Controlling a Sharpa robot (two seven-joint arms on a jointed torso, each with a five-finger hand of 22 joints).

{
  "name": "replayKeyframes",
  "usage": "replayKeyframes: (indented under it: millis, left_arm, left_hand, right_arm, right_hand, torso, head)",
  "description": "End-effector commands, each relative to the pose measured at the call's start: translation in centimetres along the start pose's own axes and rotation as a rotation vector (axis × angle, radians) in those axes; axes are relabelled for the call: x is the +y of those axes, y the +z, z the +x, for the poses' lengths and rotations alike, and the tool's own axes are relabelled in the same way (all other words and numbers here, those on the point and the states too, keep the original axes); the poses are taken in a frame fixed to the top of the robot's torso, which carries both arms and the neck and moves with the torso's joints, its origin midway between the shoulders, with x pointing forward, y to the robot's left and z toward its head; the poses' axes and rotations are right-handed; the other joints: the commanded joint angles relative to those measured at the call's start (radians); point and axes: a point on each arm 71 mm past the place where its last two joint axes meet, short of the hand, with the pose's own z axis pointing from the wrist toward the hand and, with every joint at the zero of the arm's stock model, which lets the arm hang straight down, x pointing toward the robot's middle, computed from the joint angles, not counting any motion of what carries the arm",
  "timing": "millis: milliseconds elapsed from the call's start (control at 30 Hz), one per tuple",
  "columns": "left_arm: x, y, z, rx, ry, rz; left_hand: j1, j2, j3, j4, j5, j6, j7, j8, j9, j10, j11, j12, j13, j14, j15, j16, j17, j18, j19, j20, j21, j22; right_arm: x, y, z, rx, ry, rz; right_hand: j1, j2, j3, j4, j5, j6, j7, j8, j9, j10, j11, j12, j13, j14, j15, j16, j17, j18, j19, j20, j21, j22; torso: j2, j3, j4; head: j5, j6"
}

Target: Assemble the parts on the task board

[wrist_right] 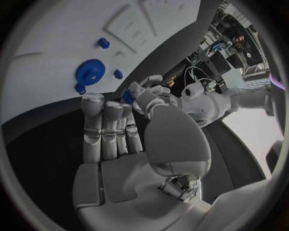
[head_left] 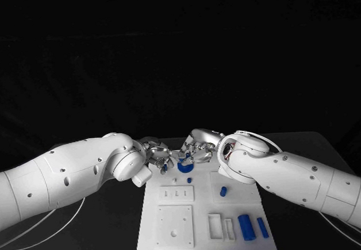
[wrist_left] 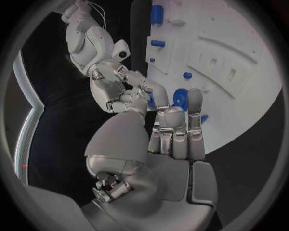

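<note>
Hands meet at the task board (head_left: 205, 215)'s far edge: we see the left hand (head_left: 155, 154) pinching a small blue part (head_left: 164, 167), the blue gear (head_left: 184, 166) at its three o'clock, then the right hand (head_left: 199, 149), fingers closed on the same small blue part.

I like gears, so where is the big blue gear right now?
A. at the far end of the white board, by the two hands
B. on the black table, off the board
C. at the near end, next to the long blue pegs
A: the blue gear lies on the white board at its far end, between the left hand and the right hand.
</note>
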Motion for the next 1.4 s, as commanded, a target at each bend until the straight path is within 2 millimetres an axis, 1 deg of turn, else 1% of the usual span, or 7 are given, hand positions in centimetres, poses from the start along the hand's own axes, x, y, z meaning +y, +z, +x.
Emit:
replayKeyframes:
  millis: [33,300,400,667,967,1100,1400]
  left_arm:
    - [-0.1,0.0,0.2,0.009,0.016,-0.001]
    - [-0.1,0.0,0.1,0.007,0.019,0.001]
    - [-0.1,-0.1,0.2,0.007,0.021,0.003]
    - [-0.2,-0.1,0.1,-0.013,0.019,0.012]
    - [-0.1,-0.1,0.0,-0.024,0.023,0.004]
    - [0.0,-0.1,-0.2,-0.033,0.03,-0.004]
    - [0.4,-0.2,-0.5,-0.042,0.057,-0.034]
  left_hand:
    - [0.006,0.033,0.016,-0.016,0.006,-0.007,-0.003,0.024,0.031,0.005,-0.004,-0.008,-0.002,-0.002,-0.004,0.004,-0.002,0.01,-0.003,-0.005,-0.004,0.002]
    - [-0.007,0.051,0.049,-0.034,0.003,-0.004,-0.014,0.085,0.123,0.006,-0.008,-0.004,0.0,-0.001,-0.007,0.006,0.005,0.01,-0.005,-0.007,-0.003,0.009]
    - [-0.017,0.05,0.069,-0.036,0.005,-0.02,-0.021,0.119,0.232,0.009,-0.01,-0.003,0.001,0.002,-0.01,0.009,0.014,0.007,-0.004,-0.01,-0.003,0.013]
    - [-0.026,0.045,0.089,-0.032,0.014,-0.004,-0.028,0.111,0.34,0.024,-0.013,-0.005,0.0,0.011,-0.014,0.016,0.037,0.005,0.001,-0.014,-0.005,0.019]
    - [-0.027,0.041,0.1,-0.046,0.033,0.011,-0.032,0.104,0.373,0.04,-0.015,-0.01,-0.002,0.026,-0.017,0.024,0.068,0.007,0.008,-0.016,-0.005,0.022]
    - [-0.029,0.028,0.105,-0.057,0.092,0.021,-0.035,0.105,0.38,0.057,-0.019,-0.009,-0.002,0.042,-0.02,0.031,0.092,0.008,0.013,-0.018,-0.003,0.023]
    - [-0.039,0.012,0.123,-0.071,0.107,0.041,-0.038,0.087,0.388,0.078,-0.021,-0.026,-0.006,0.053,-0.022,0.02,0.102,0.007,0.015,-0.021,-0.003,0.027]
  right_arm:
    - [0.3,0.1,0.1,0.013,-0.007,-0.013]
    - [0.2,0.1,0.2,0.018,-0.007,-0.009]
    - [0.1,0.1,0.2,0.02,-0.007,-0.008]
    - [0.1,0.1,0.4,0.023,-0.005,-0.007]
    - [-0.4,-0.2,0.3,-0.002,-0.002,0.004]
    - [-1.0,-0.5,0.1,-0.018,0.002,0.001]
    - [-3.1,-2.3,-1.2,-0.083,0.02,0.002]
  right_hand:
    - [-0.003,0.01,-0.001,-0.004,-0.001,0.005,0.0,0.006,0.002,0.003,0.0,0.004,0.0,0.007,0.001,0.003,0.001,-0.005,0.007,0.001,0.001,0.074]
    - [-0.006,0.012,-0.001,-0.003,-0.001,0.006,0.0,0.006,0.002,0.003,0.0,0.004,0.0,0.006,0.001,0.002,0.001,-0.005,0.007,0.001,0.001,0.074]
    - [-0.007,0.012,-0.002,-0.003,0.0,0.005,-0.001,0.006,0.002,0.003,0.0,0.004,0.0,0.006,0.001,0.003,0.002,-0.005,0.006,0.001,0.001,0.074]
    - [-0.012,0.002,-0.022,0.001,0.016,0.005,-0.002,0.006,0.001,0.002,0.0,0.002,-0.003,0.006,0.002,-0.001,0.0,-0.005,0.006,0.001,-0.005,0.073]
    - [-0.024,-0.021,-0.121,0.032,0.064,-0.022,0.002,0.005,0.0,-0.023,0.005,-0.032,-0.036,-0.001,0.004,-0.019,-0.013,-0.004,0.004,0.003,-0.033,0.066]
    - [-0.017,-0.041,-0.232,0.045,0.087,-0.145,0.036,0.007,0.001,-0.045,0.029,-0.156,-0.158,-0.055,0.026,-0.137,-0.106,0.018,-0.068,0.025,-0.357,-0.042]
    - [0.063,-0.096,-0.359,0.132,0.135,-0.324,0.059,0.001,-0.007,-0.077,0.053,-0.186,-0.352,-0.101,0.049,-0.171,-0.244,0.011,-0.04,0.047,-0.517,-0.194]
  torso:
    - [0.0,-0.0002,0.0002]
    - [0.0,-0.0003,0.0001]
    - [0.0,-0.0003,0.0002]
    - [0.0,0.0001,0.0003]
    - [0.0,0.0004,-0.0005]
    - [0.0,0.0007,-0.0004]
    - [-0.001,0.0001,-0.0004]
  head:
    - [0.0,-0.001]
    - [-0.001,-0.003]
    - [-0.001,-0.003]
    - [-0.001,-0.005]
    - [0.0,-0.008]
    - [0.002,-0.007]
    - [0.007,-0.012]
